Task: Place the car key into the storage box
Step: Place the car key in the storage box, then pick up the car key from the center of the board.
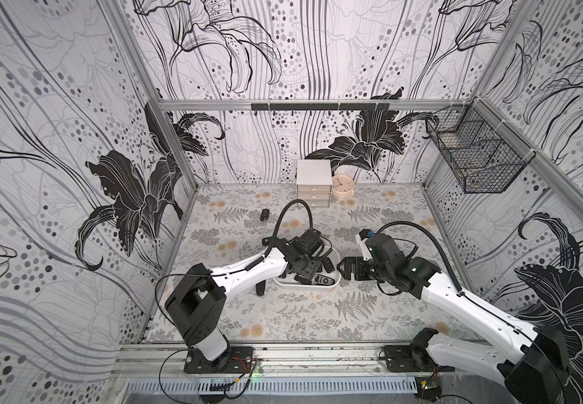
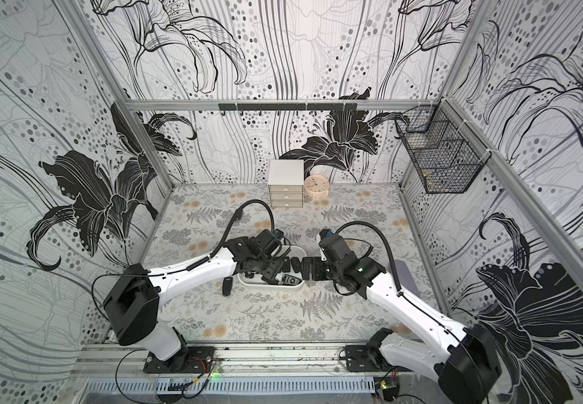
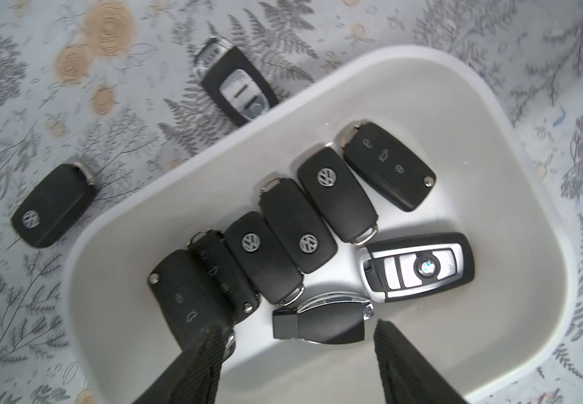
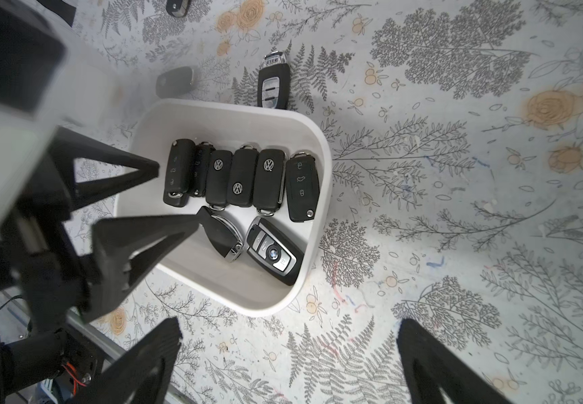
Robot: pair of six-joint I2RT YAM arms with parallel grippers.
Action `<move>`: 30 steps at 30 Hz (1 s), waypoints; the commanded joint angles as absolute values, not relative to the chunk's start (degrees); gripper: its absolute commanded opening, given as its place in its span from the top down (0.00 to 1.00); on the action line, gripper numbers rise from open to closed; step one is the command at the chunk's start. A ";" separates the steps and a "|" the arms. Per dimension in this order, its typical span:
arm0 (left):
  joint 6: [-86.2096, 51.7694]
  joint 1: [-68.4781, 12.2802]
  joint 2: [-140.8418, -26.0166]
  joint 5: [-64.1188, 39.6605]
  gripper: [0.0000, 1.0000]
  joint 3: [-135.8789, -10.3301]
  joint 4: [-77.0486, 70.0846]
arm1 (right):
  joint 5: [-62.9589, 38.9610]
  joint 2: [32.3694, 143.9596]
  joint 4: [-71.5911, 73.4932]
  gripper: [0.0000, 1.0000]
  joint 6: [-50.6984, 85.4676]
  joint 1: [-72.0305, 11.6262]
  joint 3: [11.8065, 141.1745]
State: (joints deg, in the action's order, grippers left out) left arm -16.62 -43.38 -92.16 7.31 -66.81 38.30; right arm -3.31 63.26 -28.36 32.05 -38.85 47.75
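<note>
Both top views: left arm reaches over the storage box (image 1: 312, 287), its wrist hiding most contents; right gripper (image 1: 344, 269) sits beside the box.

Left wrist: car key (image 3: 318, 328), black, chrome-edged, lies flat inside the box. Its long axis spans the gap of the left gripper (image 3: 298, 327), chrome end toward the BMW fob (image 3: 419, 267). Jaws apart, nothing clamped.

Right wrist: right jaws wide, empty, above the table (image 4: 423, 210). A left finger (image 4: 178, 225) partly covers the key's black end.
</note>
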 commanded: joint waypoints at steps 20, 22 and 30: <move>-52.47 -33.58 -73.90 16.95 0.02 -48.56 47.37 | -15.37 80.11 -17.27 0.00 29.14 -39.91 60.23; -54.21 -32.67 -72.69 15.15 0.06 -45.48 46.58 | -15.68 81.00 -17.06 0.00 29.11 -40.28 60.71; -54.99 -31.55 -73.55 9.69 0.24 -38.74 39.99 | -16.17 82.35 -17.42 0.00 29.09 -40.62 62.14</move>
